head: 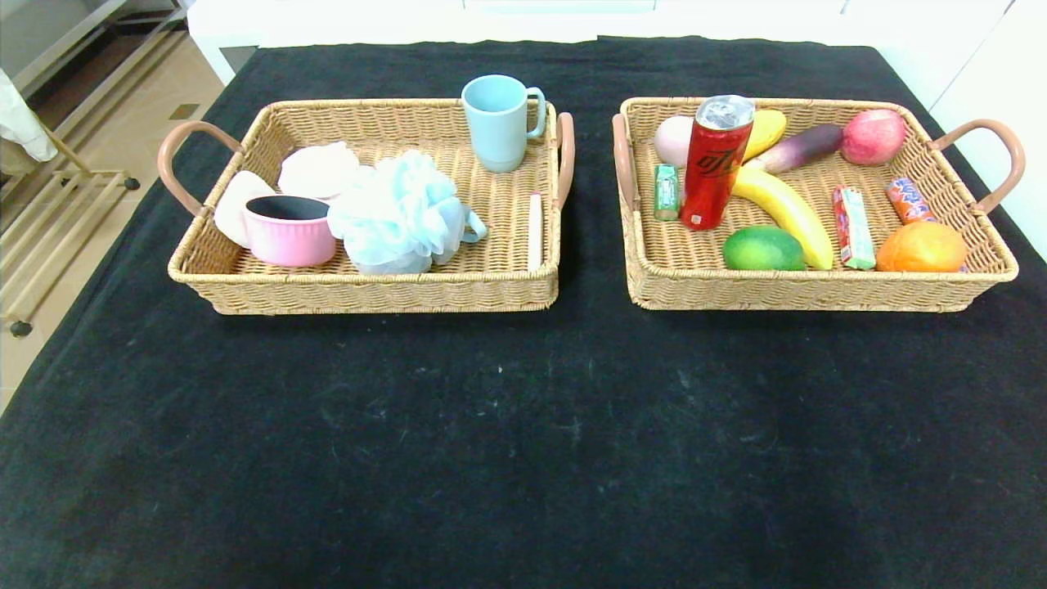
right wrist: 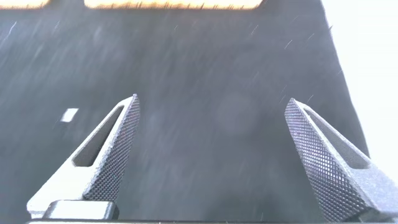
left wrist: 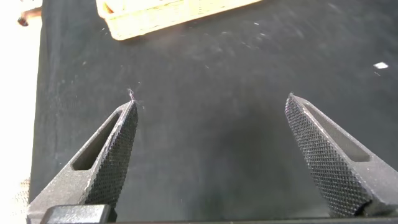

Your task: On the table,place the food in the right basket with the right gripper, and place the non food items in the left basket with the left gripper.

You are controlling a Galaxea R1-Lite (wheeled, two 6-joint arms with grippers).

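Two wicker baskets are seen side by side on the table [head: 523, 425], which is covered with a black cloth. In the left basket [head: 368, 286] the non-food things are placed: a pink cup [head: 290, 231], a light blue bath sponge [head: 401, 214] just beside it, a blue mug [head: 497, 123] standing upright at the far side, two pale pink soft pieces [head: 317, 168] behind the pink cup, and a thin pale stick [head: 535, 231] lying along the right wall.

In the right basket [head: 818, 288] the food is kept. A red can [head: 716, 162] stands upright, with a small green pack [head: 667, 192] beside it. A banana [head: 787, 211], a green lime [head: 762, 249], an orange [head: 921, 247], a red apple [head: 873, 137], a purple eggplant [head: 797, 148], a pale peach [head: 674, 141], a yellow fruit [head: 766, 131] and two snack bars [head: 852, 227] are also lying inside.

Nothing is left on the cloth in front of the baskets.

The left tool [left wrist: 211, 118] is held above bare cloth, spread wide, with nothing between its fingers. The right tool [right wrist: 212, 118] is likewise wide apart over bare cloth and is carrying nothing.
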